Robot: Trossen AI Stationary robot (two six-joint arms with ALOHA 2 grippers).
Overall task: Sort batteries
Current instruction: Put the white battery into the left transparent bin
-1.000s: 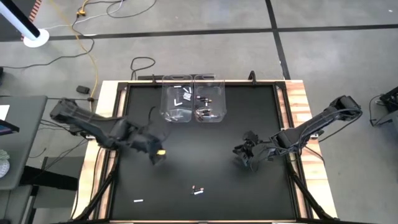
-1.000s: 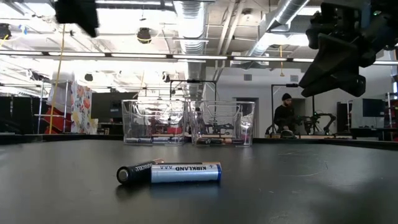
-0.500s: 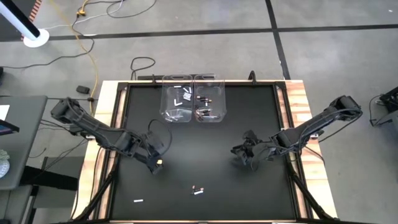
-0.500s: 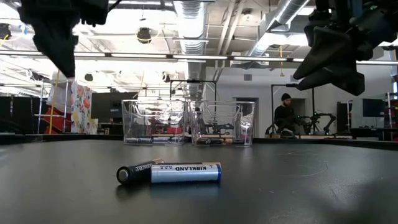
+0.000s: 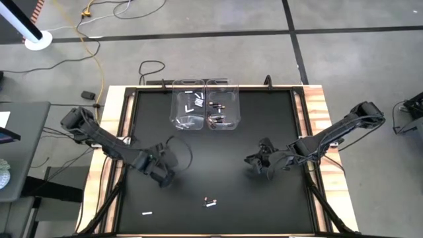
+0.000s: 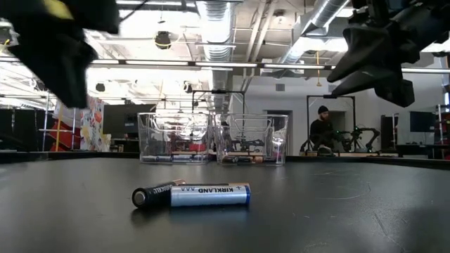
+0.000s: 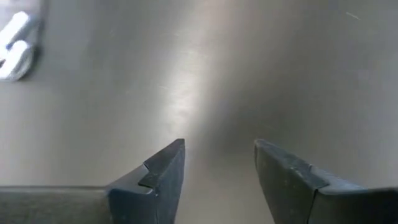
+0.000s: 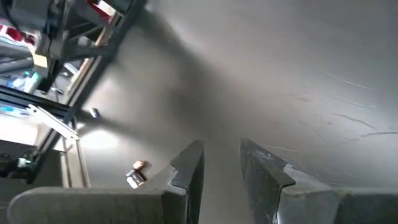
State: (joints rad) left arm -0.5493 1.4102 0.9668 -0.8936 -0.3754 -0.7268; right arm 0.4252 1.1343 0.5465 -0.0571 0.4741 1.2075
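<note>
High view showed the left gripper (image 5: pixel 166 178) and right gripper (image 5: pixel 256 164) — jaws spread, empty — over bare mid-table; batteries (image 5: pixel 209 201) lay near the front edge, more in bins (image 5: pixel 204 106) at the back edge.

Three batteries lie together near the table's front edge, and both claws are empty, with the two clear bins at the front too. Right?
Not quite. The bins stand at the back edge, per the high view. The batteries and the empty left claw and right claw are as you said.

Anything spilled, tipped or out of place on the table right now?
Nothing is spilled or tipped. Four batteries remain outside the bins: a cluster of three near the table's front middle and one white battery at the front left.
</note>
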